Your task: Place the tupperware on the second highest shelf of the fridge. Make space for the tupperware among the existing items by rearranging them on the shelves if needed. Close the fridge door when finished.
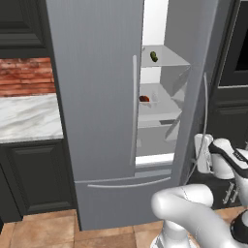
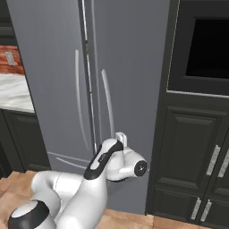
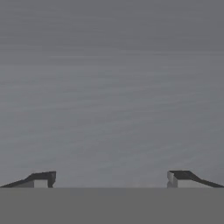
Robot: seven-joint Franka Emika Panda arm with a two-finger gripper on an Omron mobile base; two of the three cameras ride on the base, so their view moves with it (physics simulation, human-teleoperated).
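The gripper (image 1: 202, 154) is seen low at the outer face of the right door (image 1: 193, 97) of the fridge (image 1: 97, 97), which stands ajar. In the hand view the two fingertips (image 3: 41, 179) are spread wide apart with nothing between them, and grey door metal is directly in front of them, so the jaws are judged to be open and empty, very near the door or touching it.

From the left base view, the tupperware (image 1: 147, 99) is found at about 10 o'clock from the gripper, up and inside the fridge. It rests on the second highest shelf (image 1: 157, 115), near the left side of the gap. Its long axis cannot be told, because it is small and partly hidden by the left door (image 1: 92, 87). The pickle (image 1: 154, 56) lies on the shelf above it, at about 11 o'clock from the gripper.

The placing is therefore judged as done, and the closing of the door is what remains. The relation that matters is that the gripper is on the outside of the right door, below the middle of its long vertical handle (image 1: 205, 116). A push toward the fridge, roughly to 10 o'clock in this view, is probably needed. The gap between the two doors is narrow. In the right base view the dark cabinets (image 2: 192, 147) stand close at 3 o'clock of the arm, so little room is left on that side.
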